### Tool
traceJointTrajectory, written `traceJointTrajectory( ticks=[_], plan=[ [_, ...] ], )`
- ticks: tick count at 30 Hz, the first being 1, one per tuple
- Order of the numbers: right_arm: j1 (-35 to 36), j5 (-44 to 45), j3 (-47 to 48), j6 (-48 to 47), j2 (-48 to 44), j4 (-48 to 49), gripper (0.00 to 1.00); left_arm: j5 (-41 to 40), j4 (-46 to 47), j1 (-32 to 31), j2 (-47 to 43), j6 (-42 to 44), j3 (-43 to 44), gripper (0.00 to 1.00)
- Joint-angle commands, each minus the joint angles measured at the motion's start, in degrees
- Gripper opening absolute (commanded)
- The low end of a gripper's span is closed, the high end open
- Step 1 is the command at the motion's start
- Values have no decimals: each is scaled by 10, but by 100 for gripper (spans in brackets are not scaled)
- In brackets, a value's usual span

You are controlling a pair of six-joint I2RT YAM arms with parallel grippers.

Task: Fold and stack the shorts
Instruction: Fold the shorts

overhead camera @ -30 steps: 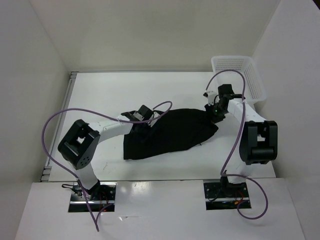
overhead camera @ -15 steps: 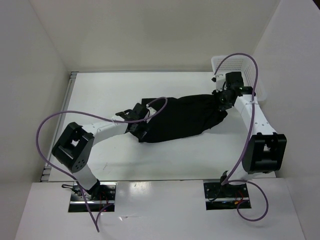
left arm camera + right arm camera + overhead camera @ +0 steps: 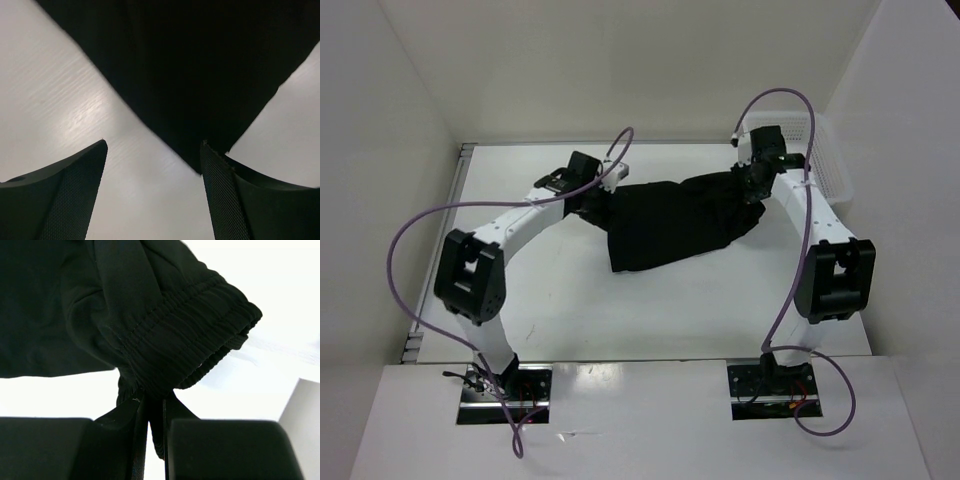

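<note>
The black shorts [image 3: 670, 220] lie bunched across the middle of the table, their right end lifted. My right gripper [image 3: 752, 190] is shut on the elastic waistband; in the right wrist view the gathered band [image 3: 200, 315] hangs from between my closed jaws [image 3: 152, 405]. My left gripper [image 3: 598, 195] is at the shorts' left end. In the left wrist view it is open [image 3: 152, 145], with bare table between the fingers and a corner of the shorts [image 3: 200, 75] just ahead, below the right finger's tip.
A white mesh basket [image 3: 825, 160] stands at the back right corner, just right of my right arm. White walls close in the table on the left, back and right. Purple cables loop over both arms.
Both arms have moved toward the back of the table and the shorts have gone with them. The left gripper has swung up and toward the back at the shorts' left end.
</note>
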Motion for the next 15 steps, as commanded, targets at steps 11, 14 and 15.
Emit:
traceJointTrajectory(
  ticks=[11,14,15],
  plan=[
    [91,39,57,76,38,35,0,6,28,14,172,2,84,81],
    [91,33,71,87,53,35,0,-1,39,26,185,2,79,79],
    [91,33,83,87,60,35,0,-1,45,26,185,2,79,77]
  ],
)
